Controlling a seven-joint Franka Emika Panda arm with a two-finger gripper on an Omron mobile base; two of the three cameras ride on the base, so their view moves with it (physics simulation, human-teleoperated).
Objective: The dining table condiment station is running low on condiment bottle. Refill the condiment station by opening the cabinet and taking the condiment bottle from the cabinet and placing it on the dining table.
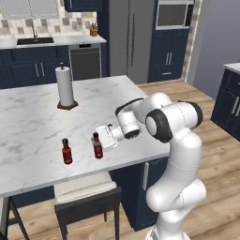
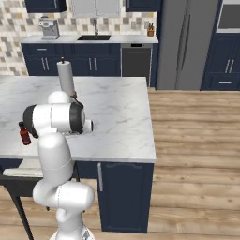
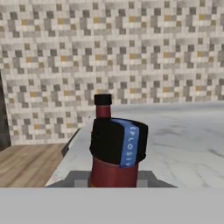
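The condiment bottle (image 1: 97, 146), red with a dark label band and black cap, stands upright on the dining table (image 1: 28, 117) near its front edge. My gripper (image 1: 100, 139) reaches in from the right, shut on the bottle's body. In the hand view the bottle (image 3: 114, 148) stands close up between the fingertips of the gripper (image 3: 111, 181), with the marble top (image 3: 188, 144) behind it. A second, near-identical red bottle (image 1: 67, 151) stands a hand's width to the left; in the right base view it (image 2: 24, 134) shows left of my arm. Navy upper cabinets (image 1: 84, 4) line the far wall, doors shut.
A paper towel roll (image 1: 65, 86) stands upright farther back on the table. A dark chair (image 1: 86, 199) with a pale seat is tucked under the table's front edge. The sink counter (image 1: 35, 41) and grey fridge (image 1: 129, 37) lie beyond.
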